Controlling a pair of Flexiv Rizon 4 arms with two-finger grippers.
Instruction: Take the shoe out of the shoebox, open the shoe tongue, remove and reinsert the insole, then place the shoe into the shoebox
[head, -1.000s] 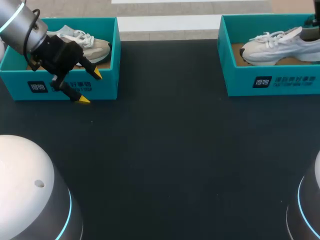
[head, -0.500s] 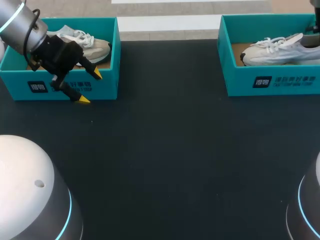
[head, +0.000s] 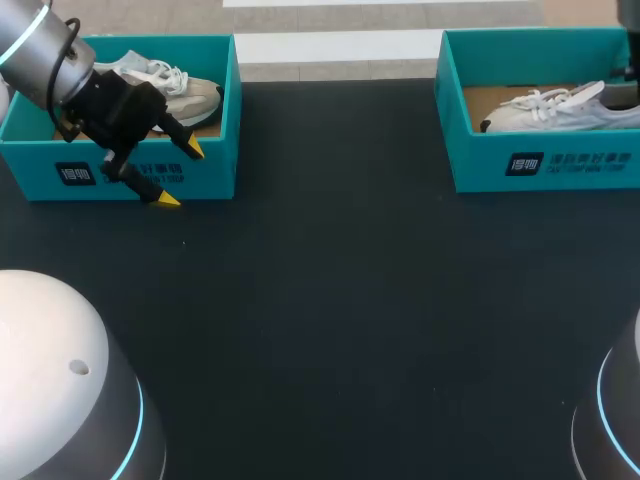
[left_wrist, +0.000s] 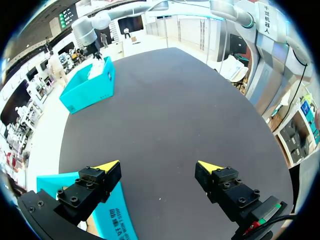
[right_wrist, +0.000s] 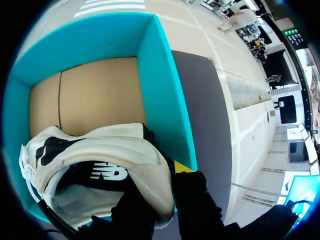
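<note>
A white sneaker (head: 555, 108) lies low inside the teal shoebox (head: 545, 160) at the table's far right. In the right wrist view my right gripper (right_wrist: 167, 172) is shut on the heel collar of this sneaker (right_wrist: 100, 155), one finger inside and one yellow tip outside, above the box's cardboard floor (right_wrist: 95, 95). My left gripper (head: 180, 175) hangs open in front of a second teal shoebox (head: 215, 165) at the far left, which holds a grey and white sneaker (head: 170, 85). Nothing sits between the left gripper's (left_wrist: 159, 166) fingers.
The black table (head: 340, 300) stretches between the two boxes and toward the front edge. In the left wrist view the near teal box (left_wrist: 107, 220) lies under one finger, and the right shoebox (left_wrist: 85, 87) stands across the table.
The right arm has lowered the white sneaker, which sinks deeper into the right shoebox. My left arm and its open gripper have not moved.
</note>
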